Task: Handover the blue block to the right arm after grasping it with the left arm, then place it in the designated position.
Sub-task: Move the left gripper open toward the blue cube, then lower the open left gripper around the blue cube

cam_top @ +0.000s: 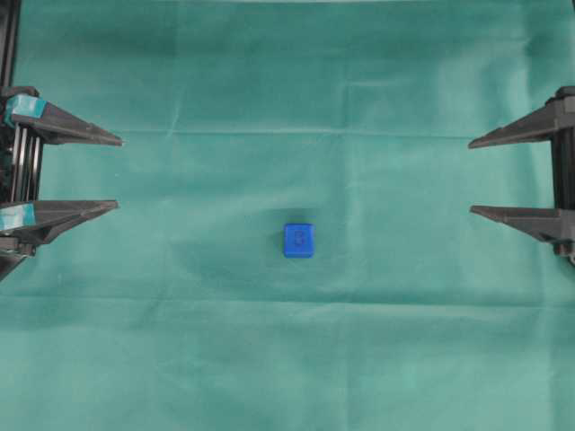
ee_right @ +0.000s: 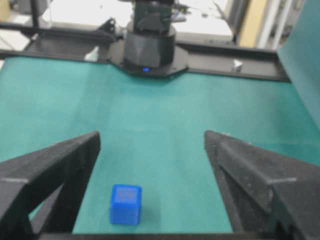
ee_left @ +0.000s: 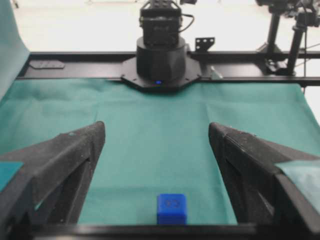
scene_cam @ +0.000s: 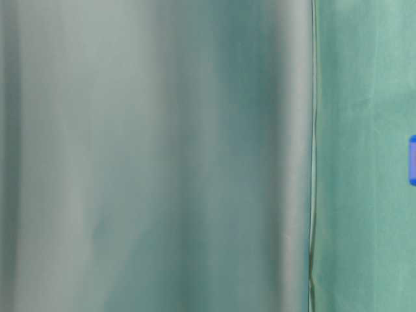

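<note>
Both pincers, left (cam_top: 119,172) and right (cam_top: 470,176), gape apart; blue block (cam_top: 298,240) bears an unreadable embossed mark

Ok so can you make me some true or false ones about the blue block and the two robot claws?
1. The blue block sits alone on the green cloth, touched by nothing. True.
2. The left gripper is squeezing the block. False: its jaws are wide open, far from the block.
3. The right gripper is open. True.
4. The teal tape is on the right gripper. False: it is on the left gripper.
5. The block is stacked on another block. False: it rests straight on the cloth.
</note>
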You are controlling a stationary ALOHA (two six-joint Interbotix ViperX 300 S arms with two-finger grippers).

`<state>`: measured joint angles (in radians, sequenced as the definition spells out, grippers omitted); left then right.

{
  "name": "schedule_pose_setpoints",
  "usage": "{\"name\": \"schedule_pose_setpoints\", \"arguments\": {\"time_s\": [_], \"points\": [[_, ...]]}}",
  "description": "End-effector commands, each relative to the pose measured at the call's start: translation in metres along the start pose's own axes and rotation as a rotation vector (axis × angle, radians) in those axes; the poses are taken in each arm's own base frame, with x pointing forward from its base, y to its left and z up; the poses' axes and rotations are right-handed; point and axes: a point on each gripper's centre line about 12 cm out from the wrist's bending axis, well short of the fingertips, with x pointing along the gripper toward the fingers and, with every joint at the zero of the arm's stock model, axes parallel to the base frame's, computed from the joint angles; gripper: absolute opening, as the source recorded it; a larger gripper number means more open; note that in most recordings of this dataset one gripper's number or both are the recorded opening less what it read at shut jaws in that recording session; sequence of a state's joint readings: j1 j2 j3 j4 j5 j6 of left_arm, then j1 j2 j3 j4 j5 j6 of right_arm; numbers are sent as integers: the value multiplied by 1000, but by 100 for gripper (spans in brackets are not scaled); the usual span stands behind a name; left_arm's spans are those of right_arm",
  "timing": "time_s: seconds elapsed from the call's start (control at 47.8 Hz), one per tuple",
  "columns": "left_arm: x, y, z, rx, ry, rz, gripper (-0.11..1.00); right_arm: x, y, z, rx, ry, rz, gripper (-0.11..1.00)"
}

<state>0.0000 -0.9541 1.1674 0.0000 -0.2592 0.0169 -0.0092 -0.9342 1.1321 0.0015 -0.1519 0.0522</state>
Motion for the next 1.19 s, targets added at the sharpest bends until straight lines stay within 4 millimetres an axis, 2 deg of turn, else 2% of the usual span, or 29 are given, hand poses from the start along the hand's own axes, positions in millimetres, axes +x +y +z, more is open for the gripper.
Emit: {"name": "schedule_pose_setpoints", "arguments": {"time_s": [0.0, 0.293, 0.461, 0.858, 1.173], "points": [[2, -1, 10, 4, -26, -3, 100, 3, 1, 10, 0, -18, 1, 94], [6, 0, 13, 1, -25, -3, 100, 3, 0, 10, -1, -18, 0, 94], [21, 0, 15, 1, -6, -3, 100, 4, 0, 12, -3, -26, 0, 94], [80, 0, 27, 4, 47, -4, 100, 4, 0, 13, -8, -29, 1, 94], [138, -3, 28, 8, 86, -13, 100, 5, 1, 12, -15, -29, 2, 94]]}}
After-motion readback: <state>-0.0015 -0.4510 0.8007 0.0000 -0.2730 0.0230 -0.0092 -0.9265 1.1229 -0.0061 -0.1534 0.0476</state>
